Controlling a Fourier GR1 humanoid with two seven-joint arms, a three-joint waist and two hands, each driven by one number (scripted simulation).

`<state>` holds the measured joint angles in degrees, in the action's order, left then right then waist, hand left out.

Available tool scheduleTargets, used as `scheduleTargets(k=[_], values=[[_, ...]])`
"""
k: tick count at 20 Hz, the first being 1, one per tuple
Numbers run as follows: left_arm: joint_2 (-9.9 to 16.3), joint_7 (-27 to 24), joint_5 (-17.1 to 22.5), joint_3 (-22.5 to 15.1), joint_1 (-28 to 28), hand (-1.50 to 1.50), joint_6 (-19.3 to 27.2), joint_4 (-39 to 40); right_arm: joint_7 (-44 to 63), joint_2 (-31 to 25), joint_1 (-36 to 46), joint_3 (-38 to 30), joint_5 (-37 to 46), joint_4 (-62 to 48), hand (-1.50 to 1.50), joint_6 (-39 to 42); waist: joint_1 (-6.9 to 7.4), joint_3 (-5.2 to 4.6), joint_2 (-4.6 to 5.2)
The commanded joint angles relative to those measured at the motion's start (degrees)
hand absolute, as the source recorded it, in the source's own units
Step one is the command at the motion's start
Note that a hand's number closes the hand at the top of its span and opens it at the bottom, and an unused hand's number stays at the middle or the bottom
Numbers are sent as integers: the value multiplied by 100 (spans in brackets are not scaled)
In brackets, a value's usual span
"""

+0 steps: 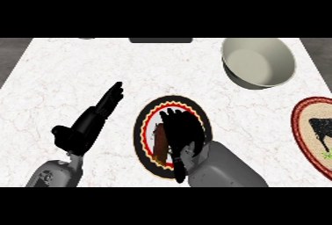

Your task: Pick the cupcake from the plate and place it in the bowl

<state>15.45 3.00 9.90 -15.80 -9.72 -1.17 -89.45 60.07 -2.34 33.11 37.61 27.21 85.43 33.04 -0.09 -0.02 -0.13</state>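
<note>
The cupcake [157,141] lies on the plate [146,115], a brown shape showing at the left side of the plate's inner field, mostly hidden by the right hand [183,132]. That hand hangs directly over the plate's middle with its fingers curved down around the cupcake's place; it looks closed on the cupcake, though the black fingers hide the actual contact. Its thumb points down past the plate's near rim, and the grey right forearm [224,169] comes in just to the right of the plate's near edge.

The plate itself is round with a black outer band, a yellow zigzag ring and a red ring around a pale centre, and it rests flat on the white marbled bench [65,70].

Left of the plate, apart from it, the left hand [91,121] is released, its fingers straight and together, pointing away toward the bench's far side at a slant; it holds nothing. Its grey forearm [55,173] enters below it.

Beyond the plate and to its right, well apart, stands the bowl [259,61], pale grey-beige, deep, with nothing in it. Right of the plate, at the view's edge, lies a second plate [306,118], red-rimmed with a black figure on a cream centre, only partly in view. Far beyond the plate, a dark flat object [160,40] shows at the bench's far edge, too cut off to identify.
</note>
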Motion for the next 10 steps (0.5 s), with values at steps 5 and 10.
scheduleTargets(k=[5,10], values=[[-210,175,-231,44,-12,0,67,-189,277,-216,-405,-243,604,109,-150,248,4,2,1],[-327,190,-330,101,66,0,-15,-181,-464,-136,-733,-274,1091,-584,-150,-125,21,3,12]])
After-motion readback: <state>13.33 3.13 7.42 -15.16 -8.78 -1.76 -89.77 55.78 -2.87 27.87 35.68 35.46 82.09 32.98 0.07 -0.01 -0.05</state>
